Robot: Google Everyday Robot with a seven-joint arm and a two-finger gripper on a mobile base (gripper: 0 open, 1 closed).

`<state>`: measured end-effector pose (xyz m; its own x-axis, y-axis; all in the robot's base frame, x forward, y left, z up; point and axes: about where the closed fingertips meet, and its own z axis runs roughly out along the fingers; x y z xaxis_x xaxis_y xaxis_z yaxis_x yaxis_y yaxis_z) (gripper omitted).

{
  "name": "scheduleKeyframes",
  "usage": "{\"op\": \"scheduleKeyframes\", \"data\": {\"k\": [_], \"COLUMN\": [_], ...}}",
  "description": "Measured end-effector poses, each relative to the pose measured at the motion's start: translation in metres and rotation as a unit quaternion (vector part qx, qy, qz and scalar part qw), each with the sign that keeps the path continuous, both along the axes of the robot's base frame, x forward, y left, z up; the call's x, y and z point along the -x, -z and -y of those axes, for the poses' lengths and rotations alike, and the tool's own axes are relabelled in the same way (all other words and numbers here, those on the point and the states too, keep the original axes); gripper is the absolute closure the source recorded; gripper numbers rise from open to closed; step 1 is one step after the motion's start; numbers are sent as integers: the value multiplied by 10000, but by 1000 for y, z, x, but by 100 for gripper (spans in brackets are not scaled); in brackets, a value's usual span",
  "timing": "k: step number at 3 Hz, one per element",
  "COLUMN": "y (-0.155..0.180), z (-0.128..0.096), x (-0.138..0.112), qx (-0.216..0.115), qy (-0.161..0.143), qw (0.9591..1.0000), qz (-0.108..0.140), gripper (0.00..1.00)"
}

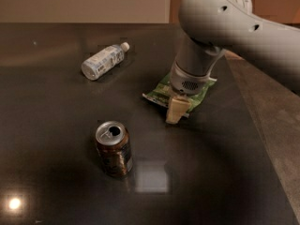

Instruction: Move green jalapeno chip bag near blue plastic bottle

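Green foil shows on either side of my gripper (178,110), which hangs low over the bag (158,93), a little right of the middle of the dark table (56,125). The bag lies flat, its left corner and right edge sticking out from under the grey wrist, and the gripper's pale end reaches just past the bag's near edge. I cannot tell from here whether the gripper is open or closed, nor whether it is pressing on the foil or only hovering above it. My arm (220,22) comes in from the upper right and covers most of the bag's middle. The bottle (104,60) lies on its side toward the far left, white cap pointing up and to the right, well apart from the bag with bare tabletop between them. A brown can (113,148) stands upright nearer to me, its top opened, left of the bag and below the bottle, touching neither. The glossy top throws back a pale square of light just right of the can.
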<state>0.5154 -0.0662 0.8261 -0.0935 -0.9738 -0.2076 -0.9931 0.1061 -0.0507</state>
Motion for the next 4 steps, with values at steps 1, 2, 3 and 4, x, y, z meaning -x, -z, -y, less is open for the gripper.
{"op": "scheduleKeyframes", "data": {"k": [1,2,3,4], "y": [0,-8,-16,-25], "z": [-1,-6,-18,-33], "x": [-4,-14,-33,-53], "qx": [40,65,32,30], "qy": [-70,-242,-512,-748], "qw": [10000,9997,9984,9965], "qz": [-11,84,217,386], "gripper": [65,87,100,100]}}
